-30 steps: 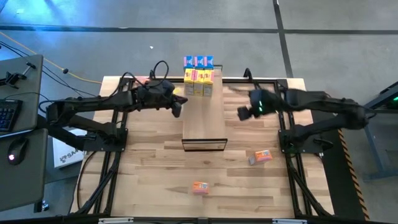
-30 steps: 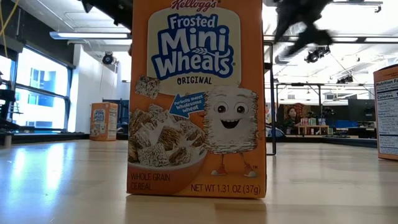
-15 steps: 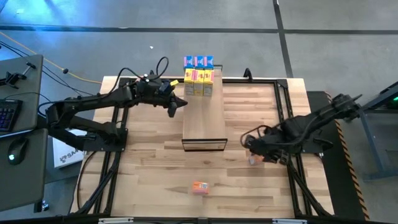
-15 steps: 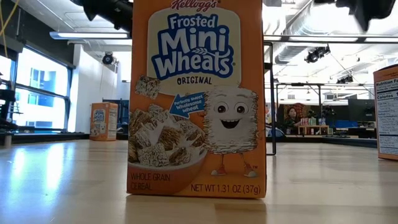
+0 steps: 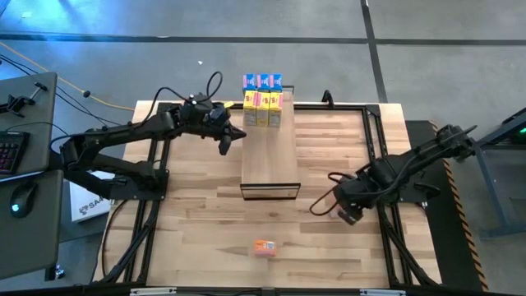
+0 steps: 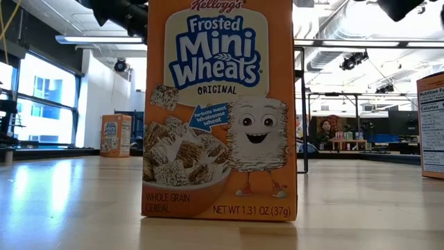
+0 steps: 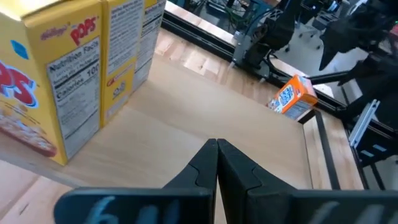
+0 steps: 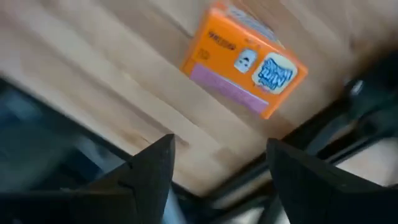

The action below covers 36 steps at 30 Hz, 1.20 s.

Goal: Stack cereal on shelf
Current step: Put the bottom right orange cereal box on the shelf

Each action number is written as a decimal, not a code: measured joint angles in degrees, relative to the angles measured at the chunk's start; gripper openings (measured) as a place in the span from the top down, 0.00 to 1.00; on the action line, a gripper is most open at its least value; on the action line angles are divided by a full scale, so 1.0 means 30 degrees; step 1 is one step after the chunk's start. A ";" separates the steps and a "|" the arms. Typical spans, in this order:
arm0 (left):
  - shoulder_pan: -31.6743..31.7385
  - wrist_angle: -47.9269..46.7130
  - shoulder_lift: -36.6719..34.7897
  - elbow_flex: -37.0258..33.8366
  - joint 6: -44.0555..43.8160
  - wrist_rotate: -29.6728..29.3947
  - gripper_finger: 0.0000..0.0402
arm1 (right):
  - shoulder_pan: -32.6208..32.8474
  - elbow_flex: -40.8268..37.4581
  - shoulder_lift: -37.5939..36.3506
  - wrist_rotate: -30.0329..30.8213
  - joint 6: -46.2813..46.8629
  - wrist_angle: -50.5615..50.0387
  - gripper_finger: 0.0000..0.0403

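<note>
Left claw [image 5: 223, 146] hangs beside the shelf's [image 5: 269, 156] left edge, near its far end; its fingers [image 7: 217, 163] are pressed tight together, nothing between them. From the left wrist the yellow boxes [image 7: 68, 68] stand upright on the shelf plank, their side panels showing; the nearest one's front is partly cut off at the frame edge.

From above, yellow boxes sit at the far end of the shelf with blue boxes [image 5: 262, 81] just behind them. There are three in each row; they are packed touching one another.

Right claw [image 5: 333, 211] is low over the counter [image 5: 197, 214] to the right of the shelf's near end, jaws standing wide apart and empty. The right wrist view shows an orange box [image 8: 244, 61] lying flat on the wood beyond the two dark fingers [image 8: 149, 171], not touched by them. In the overhead view that box is hidden under the right arm; I cannot place it there.

A second orange-red box [image 5: 264, 247] lies alone on the counter, toward the near edge, well apart from both claws.

Low camera: a Mini Wheats box [image 6: 218, 107] stands upright directly in front of the lens and blocks most of the scene. Another orange box [image 6: 115, 135] stands far off at left; a box edge [image 6: 431, 125] is cut off at the right border. Arm parts show only as dark shapes along the top. A person sits far back in the room, too small to make out.
</note>
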 joint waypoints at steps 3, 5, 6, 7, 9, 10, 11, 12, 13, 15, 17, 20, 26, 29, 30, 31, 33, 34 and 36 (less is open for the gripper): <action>0.0127 -0.0023 0.0000 -0.0004 -0.0005 0.0000 1.00 | -0.0543 0.0006 0.0216 -0.0763 -0.4305 -0.0905 0.39; 0.0135 -0.0023 0.0000 -0.0004 -0.0031 -0.0006 1.00 | -0.0793 0.0006 0.0405 -0.0874 -0.6490 -0.1578 0.36; 0.0127 -0.0023 0.0000 -0.0004 -0.0053 -0.0019 1.00 | -0.0882 0.0006 0.0515 -0.0768 -0.7432 -0.1903 0.34; 0.0116 -0.0019 0.0000 -0.0004 -0.0115 -0.0022 1.00 | -0.0916 0.0006 0.0631 -0.0526 -0.8324 -0.2050 0.32; -0.0015 -0.0021 0.0000 -0.0004 -0.0603 -0.0049 1.00 | -0.0975 0.0006 0.0872 0.0411 -0.9784 -0.1924 0.28; -0.0072 -0.0019 0.0000 -0.0004 -0.0895 -0.0137 1.00 | -0.0969 0.0006 0.0984 0.1021 -1.0427 -0.1834 0.26; -0.0170 -0.0030 0.0000 -0.0004 -0.1074 -0.0333 1.00 | -0.0940 0.0006 0.1096 0.1641 -1.1115 -0.1619 0.24; -0.0296 -0.0061 0.0000 -0.0004 -0.1244 -0.0529 1.00 | -0.0903 0.0006 0.1207 0.2336 -1.1803 -0.1312 0.23; -0.0421 -0.0086 0.0000 -0.0004 -0.1341 -0.0777 1.00 | -0.0843 0.0006 0.1322 0.3075 -1.2518 -0.1084 0.22; -0.0632 -0.0088 0.0007 -0.0004 -0.1364 -0.1113 1.00 | -0.0732 0.0006 0.1522 0.4209 -1.4004 -0.0706 0.20; -0.0834 -0.0114 0.0007 -0.0004 -0.1451 -0.1405 1.00 | -0.0667 0.0006 0.1702 0.4577 -1.5278 -0.0258 0.20; -0.1195 -0.0295 0.0007 -0.0004 -0.1719 -0.2102 1.00 | -0.0674 0.0006 0.1955 0.4616 -1.6477 0.0086 0.20; -0.1821 -0.0622 0.0007 -0.0004 -0.1739 -0.2913 1.00 | -0.0322 0.0006 0.2191 0.4222 -1.7415 0.0503 0.20; -0.2097 -0.0598 0.0007 -0.0003 -0.1739 -0.3226 1.00 | 0.0202 0.0006 0.2184 0.4171 -1.7409 0.0373 0.20; -0.2144 -0.0598 0.0007 -0.0004 -0.1739 -0.3297 1.00 | 0.0419 -0.0044 0.2185 0.4218 -1.7409 0.0319 0.20; -0.2202 -0.0595 0.0007 -0.0004 -0.1739 -0.3379 1.00 | 0.0610 -0.0231 0.2170 0.4296 -1.7406 0.0381 0.20; -0.2279 -0.0591 0.0007 0.0003 -0.1738 -0.3503 1.00 | 0.0935 -0.0842 0.2173 0.4313 -1.7405 0.0368 0.20; -0.2326 -0.0584 0.0007 -0.0004 -0.1739 -0.3547 1.00 | 0.1074 -0.1187 0.2177 0.4317 -1.7358 0.0376 0.20; -0.2350 -0.0584 0.0007 -0.0004 -0.1739 -0.3577 1.00 | 0.1221 -0.1841 0.2178 0.4320 -1.7143 0.0505 0.20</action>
